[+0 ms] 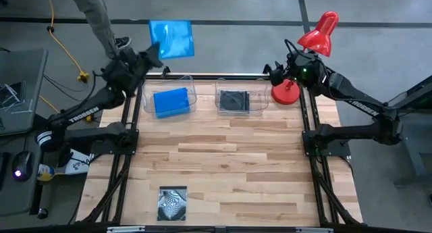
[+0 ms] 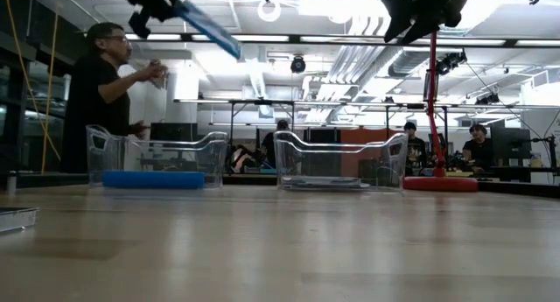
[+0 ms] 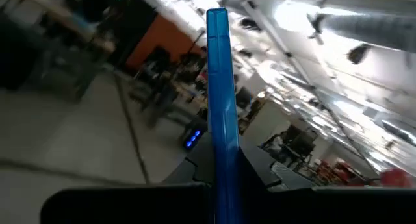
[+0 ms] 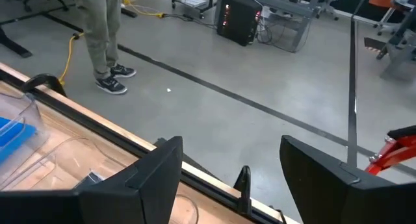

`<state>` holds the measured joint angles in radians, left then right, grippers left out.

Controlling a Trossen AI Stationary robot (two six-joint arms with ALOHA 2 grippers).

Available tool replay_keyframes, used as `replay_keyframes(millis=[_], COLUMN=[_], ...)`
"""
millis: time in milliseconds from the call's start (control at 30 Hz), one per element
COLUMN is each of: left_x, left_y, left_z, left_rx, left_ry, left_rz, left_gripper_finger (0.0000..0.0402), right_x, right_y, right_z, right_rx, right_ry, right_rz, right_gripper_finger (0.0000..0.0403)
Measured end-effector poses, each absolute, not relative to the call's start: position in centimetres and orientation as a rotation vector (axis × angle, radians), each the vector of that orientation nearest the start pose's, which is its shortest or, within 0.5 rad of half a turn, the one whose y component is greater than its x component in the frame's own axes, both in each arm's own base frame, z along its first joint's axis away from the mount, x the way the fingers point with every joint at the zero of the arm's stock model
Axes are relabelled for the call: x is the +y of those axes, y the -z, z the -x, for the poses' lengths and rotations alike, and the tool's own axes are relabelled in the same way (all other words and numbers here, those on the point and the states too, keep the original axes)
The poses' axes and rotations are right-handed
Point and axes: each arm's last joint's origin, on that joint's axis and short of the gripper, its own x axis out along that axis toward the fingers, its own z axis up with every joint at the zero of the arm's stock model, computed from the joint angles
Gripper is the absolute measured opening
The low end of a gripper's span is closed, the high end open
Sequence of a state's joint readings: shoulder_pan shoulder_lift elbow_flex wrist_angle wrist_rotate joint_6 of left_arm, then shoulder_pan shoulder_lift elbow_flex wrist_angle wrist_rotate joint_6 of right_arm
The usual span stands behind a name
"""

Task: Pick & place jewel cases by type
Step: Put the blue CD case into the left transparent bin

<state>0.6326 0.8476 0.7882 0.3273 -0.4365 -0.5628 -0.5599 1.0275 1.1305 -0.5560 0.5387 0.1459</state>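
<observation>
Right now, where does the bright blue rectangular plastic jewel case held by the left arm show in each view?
High view: bright blue rectangular plastic jewel case top centre-left, beyond the table's far edge.
Low view: tilted, top left.
Left wrist view: edge-on, centre.
Right wrist view: not in it.
Shared landmark: clear plastic tub holding another blue case.

Two clear tubs (image 1: 170,91) (image 1: 241,91), red desk lamp (image 1: 317,37), wooden table (image 1: 229,165)

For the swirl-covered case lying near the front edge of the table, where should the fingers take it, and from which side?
The swirl-covered case lies flat and alone on the table. Probably best to come from straight above and pinch two opposite thin edges, since only its edges offer a hold.
</observation>
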Motion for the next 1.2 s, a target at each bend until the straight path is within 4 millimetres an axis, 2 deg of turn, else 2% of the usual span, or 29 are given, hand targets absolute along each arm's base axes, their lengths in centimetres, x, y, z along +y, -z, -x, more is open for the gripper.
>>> replay_keyframes(millis=[133,300,533,833,1000,1200], left_x=[10.6,9.2,7.6,6.0,5.5,5.4], left_y=[-34.4,-31.9,-30.2,-28.2,-27.5,-26.8], left_z=[-14.2,-12.7,-12.0,-11.0,-10.0,-9.9], left_rx=[-0.535,-0.508,-0.39,-0.296,-0.243,-0.179], left_ry=[-1.044,-1.11,-1.11,-1.237,-1.259,-1.273], left_rz=[0.571,0.671,0.77,0.848,0.878,0.924], left_gripper_finger=[0.0019,0.0019,0.0019,0.0019,0.0019,0.0019], right_x=[-12.2,-12.1,-12.1,-12.1,-12.1,-12.1], right_y=[-37.4,-37.3,-37.3,-37.3,-37.3,-37.3], right_z=[-16.5,-16.5,-16.5,-16.5,-16.5,-16.5], right_rx=[0.398,0.401,0.401,0.401,0.399,0.399], right_ry=[1.115,1.087,1.09,1.091,1.089,1.089], right_rz=[-0.135,-0.145,-0.144,-0.144,-0.147,-0.148], right_gripper_finger=[0.024,0.024,0.024,0.024,0.024,0.024])
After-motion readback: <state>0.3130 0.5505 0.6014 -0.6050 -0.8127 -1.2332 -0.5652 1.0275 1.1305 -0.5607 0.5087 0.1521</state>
